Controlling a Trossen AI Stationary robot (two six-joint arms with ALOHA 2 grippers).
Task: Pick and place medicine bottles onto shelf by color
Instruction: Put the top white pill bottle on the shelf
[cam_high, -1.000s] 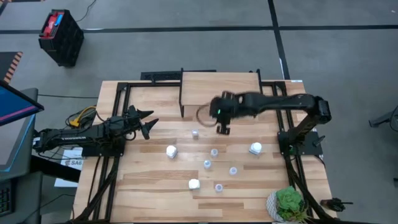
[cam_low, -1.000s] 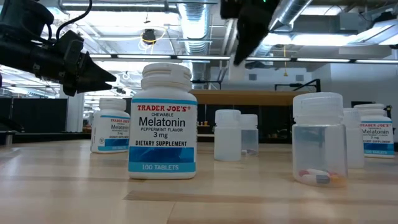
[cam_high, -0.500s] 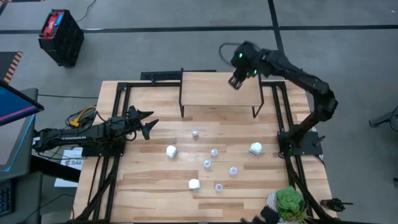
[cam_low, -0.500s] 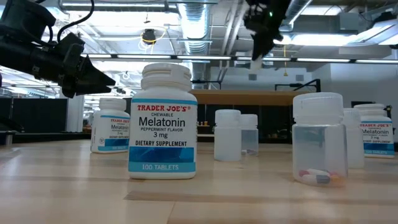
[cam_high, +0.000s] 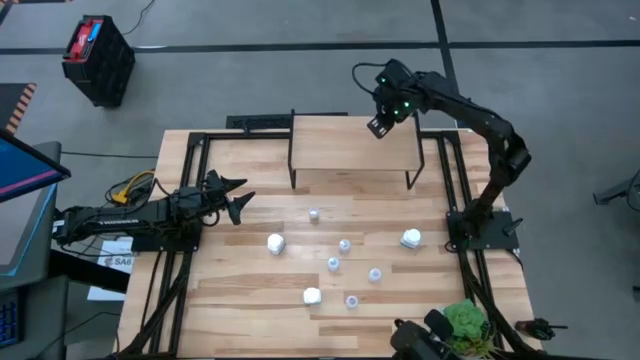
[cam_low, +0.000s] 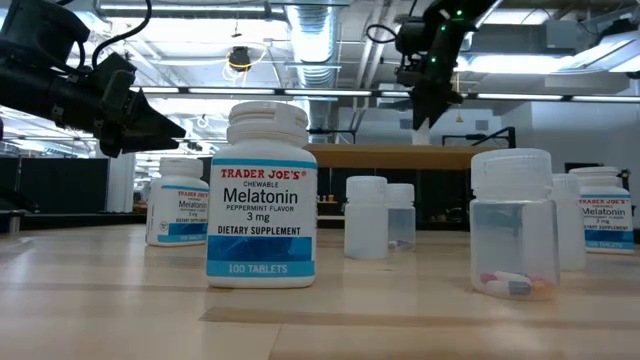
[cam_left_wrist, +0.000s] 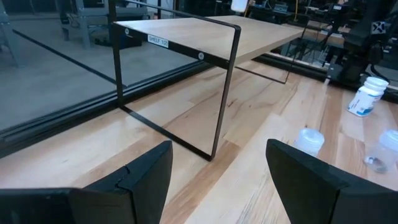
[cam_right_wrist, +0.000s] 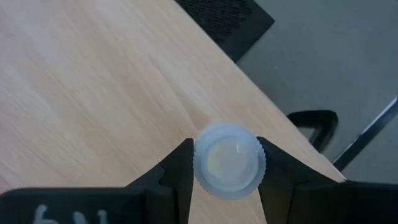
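The shelf (cam_high: 350, 145) stands at the table's far side on thin black legs. My right gripper (cam_high: 380, 124) hovers over its far right corner, shut on a small translucent bottle (cam_right_wrist: 229, 160). Three white bottles (cam_high: 275, 242), (cam_high: 411, 238), (cam_high: 312, 296) and several small translucent ones, such as (cam_high: 345, 245), stand upright on the tabletop in front of the shelf. My left gripper (cam_high: 240, 200) waits open at the table's left, low and pointing toward the shelf (cam_left_wrist: 205, 37). My right gripper pinches the small bottle between its two fingers (cam_right_wrist: 180, 168), one on each side of the round pale cap (cam_right_wrist: 214, 143). The fingers come from above, slanting down. The bottle is lifted clear over the shelf board (cam_right_wrist: 93, 81), its cap facing up toward the wrist.
A green potted plant (cam_high: 465, 325) sits at the near right corner. Black frame rails (cam_high: 185, 160) run along the table's left and right sides. In the low view a large white Melatonin bottle (cam_low: 262, 195) stands close to the camera.
My right gripper has carried the small bottle from above the tabletop just in front of the shelf toward the far edge and the right. It has rolled about its own line on the way and now stands over the shelf's far right corner.
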